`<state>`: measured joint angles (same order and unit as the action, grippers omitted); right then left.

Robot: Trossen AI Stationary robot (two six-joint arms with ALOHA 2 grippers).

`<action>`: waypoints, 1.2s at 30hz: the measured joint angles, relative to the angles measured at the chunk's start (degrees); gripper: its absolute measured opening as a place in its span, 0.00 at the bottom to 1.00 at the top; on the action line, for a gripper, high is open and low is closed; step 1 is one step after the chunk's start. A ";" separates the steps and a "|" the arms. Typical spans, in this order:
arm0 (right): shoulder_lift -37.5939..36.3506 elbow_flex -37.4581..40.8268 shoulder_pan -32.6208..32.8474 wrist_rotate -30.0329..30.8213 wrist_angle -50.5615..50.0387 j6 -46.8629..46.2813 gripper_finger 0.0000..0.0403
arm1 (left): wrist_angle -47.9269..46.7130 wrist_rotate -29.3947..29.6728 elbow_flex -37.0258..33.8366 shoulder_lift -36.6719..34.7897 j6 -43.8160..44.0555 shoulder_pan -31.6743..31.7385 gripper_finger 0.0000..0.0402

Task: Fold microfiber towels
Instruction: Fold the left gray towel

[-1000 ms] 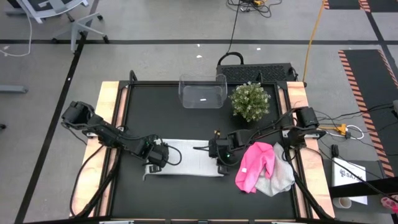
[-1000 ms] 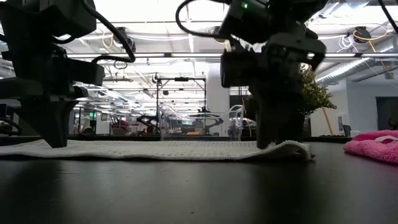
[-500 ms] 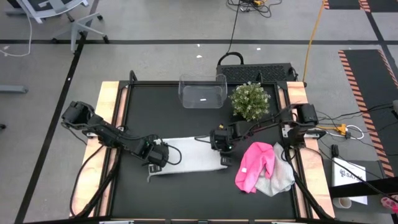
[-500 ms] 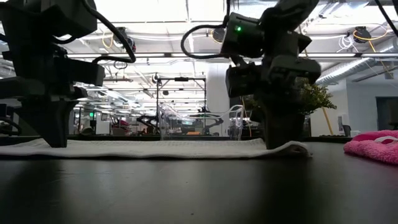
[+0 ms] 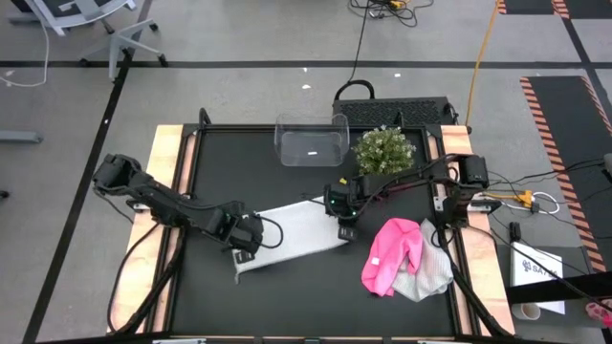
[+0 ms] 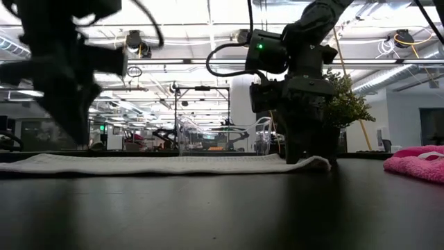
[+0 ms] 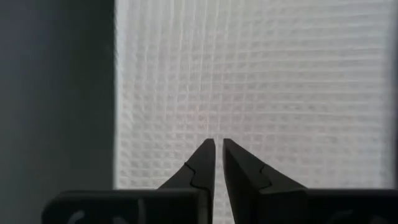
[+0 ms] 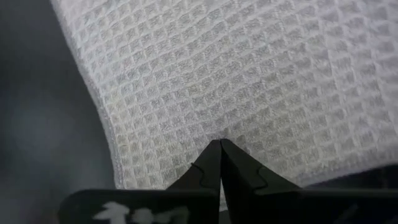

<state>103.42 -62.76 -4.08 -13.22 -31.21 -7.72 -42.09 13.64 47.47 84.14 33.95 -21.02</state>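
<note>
Left claw (image 5: pixel 246 250) hovers empty above white waffle towel & right claw (image 5: pixel 345 227) is at its right end, towel (image 5: pixel 292 232) lying flat on worktop (image 5: pixel 287 182) for folding.

High view: straight down over the whole table (image 5: pixel 191 287).
Low view: table-top height, level toward the room.
Wrist views: both pressed close above the white towel (image 7: pixel 261 81).
Shared: that towel shows in all four.

left gripper (image 5: pixel 245 250): low at the table's front left, fingers pinched nearly together | right gripper (image 5: pixel 344 229): low at centre, fingers closed tight, arm reaching in from the right
</note>
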 joint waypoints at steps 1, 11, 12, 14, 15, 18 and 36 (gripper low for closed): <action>-0.64 0.03 -0.04 0.45 -0.24 -0.26 0.00 | -0.17 0.45 0.65 -0.36 -0.67 0.00 0.09; -6.46 0.07 2.29 1.58 3.64 -4.44 0.00 | 3.81 1.75 -2.64 -0.37 -0.23 -0.26 0.09; -6.62 0.05 2.48 3.06 3.99 -3.75 0.00 | 4.13 1.80 -3.28 -0.37 0.27 -0.26 0.09; -6.63 0.04 2.18 5.62 4.49 -2.90 0.00 | 4.86 1.79 -4.52 -0.37 1.34 -0.26 0.09; -6.60 0.04 1.73 5.91 4.94 -2.65 0.00 | 5.32 1.65 -5.03 -0.37 1.89 -0.26 0.09; -6.63 0.04 -0.06 5.67 6.01 -2.29 0.00 | 6.01 1.41 -6.21 -0.37 3.37 -0.28 0.09; -6.63 0.02 -8.20 11.66 8.16 4.38 0.28 | 13.13 0.60 -11.02 -0.57 11.54 -2.82 0.09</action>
<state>96.79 -62.74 -12.28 -1.56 -23.05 -3.33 -28.96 14.23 36.45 83.57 45.50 -23.83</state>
